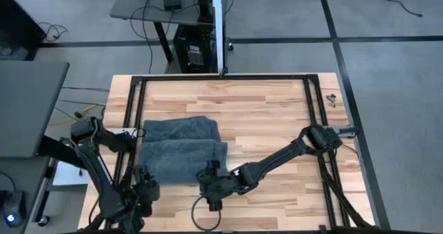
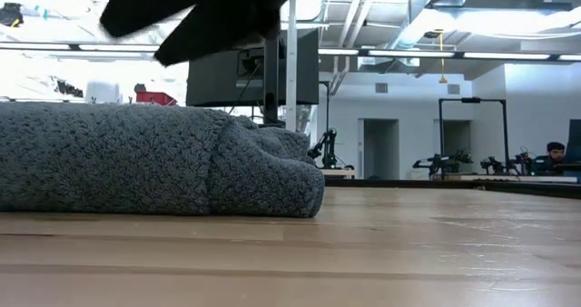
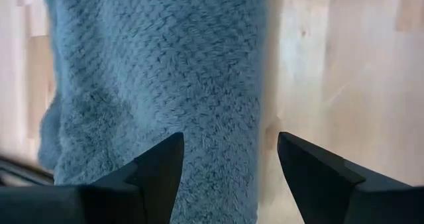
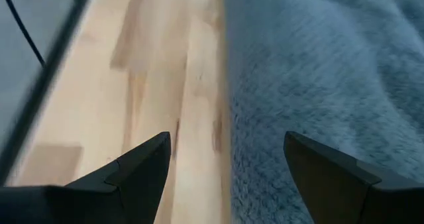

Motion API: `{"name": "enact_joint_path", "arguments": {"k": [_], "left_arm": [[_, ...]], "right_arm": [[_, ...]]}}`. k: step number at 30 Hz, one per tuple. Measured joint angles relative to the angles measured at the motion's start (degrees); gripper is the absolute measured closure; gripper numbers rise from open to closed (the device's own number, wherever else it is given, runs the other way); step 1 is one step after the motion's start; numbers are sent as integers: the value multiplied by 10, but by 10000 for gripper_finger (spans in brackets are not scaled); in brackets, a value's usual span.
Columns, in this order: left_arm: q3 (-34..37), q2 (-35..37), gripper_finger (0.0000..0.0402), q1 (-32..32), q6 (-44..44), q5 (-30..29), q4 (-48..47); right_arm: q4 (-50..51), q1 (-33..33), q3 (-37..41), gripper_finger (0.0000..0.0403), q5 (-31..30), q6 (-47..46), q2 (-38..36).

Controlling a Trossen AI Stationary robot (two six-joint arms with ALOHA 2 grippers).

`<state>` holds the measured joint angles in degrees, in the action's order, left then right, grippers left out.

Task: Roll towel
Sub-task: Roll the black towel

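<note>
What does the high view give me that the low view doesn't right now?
Only the high view shows both arms whole: the left gripper and right gripper, both open, at the near edge of the towel, which lies folded on the table.

Only the low view shows the towel's thickness from the side, plus a person far back in the room.

Both show the towel lying on the wooden table, with nothing gripping it.

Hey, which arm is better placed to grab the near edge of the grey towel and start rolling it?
Probably the left. Its open claw already straddles the edge of the dark grey terry-cloth towel. The right claw, also open, sits at the towel's near right corner, with one finger over the towel.
</note>
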<state>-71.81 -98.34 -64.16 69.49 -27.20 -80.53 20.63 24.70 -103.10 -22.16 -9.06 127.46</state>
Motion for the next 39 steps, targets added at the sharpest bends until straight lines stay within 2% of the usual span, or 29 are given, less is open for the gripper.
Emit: {"name": "enact_joint_path", "arguments": {"k": [5,13,19,26,30,33,35,37,39], "left_arm": [[13,-30,173,-12,61,-12,-23],[110,-2,173,-13,123,2,48],[194,16,173,-1,59,17,209],[250,19,173,29,61,5,216],[274,22,180,40,33,0,254],[282,23,222,46,36,-1,272],[283,22,273,53,40,5,283],[283,24,341,54,41,14,297],[284,24,380,54,49,21,307]], "right_arm": [[44,-13,-24,117,-46,6,27],[77,-31,-25,117,-52,6,39],[81,-42,-25,117,-49,3,61],[85,-54,-26,117,-46,-2,79],[81,-61,-27,118,-12,-2,91],[90,-71,-28,135,52,-37,94],[91,-80,-27,171,94,-72,94],[90,-89,-27,230,127,-95,94],[84,-95,-27,304,169,-107,94]]}}
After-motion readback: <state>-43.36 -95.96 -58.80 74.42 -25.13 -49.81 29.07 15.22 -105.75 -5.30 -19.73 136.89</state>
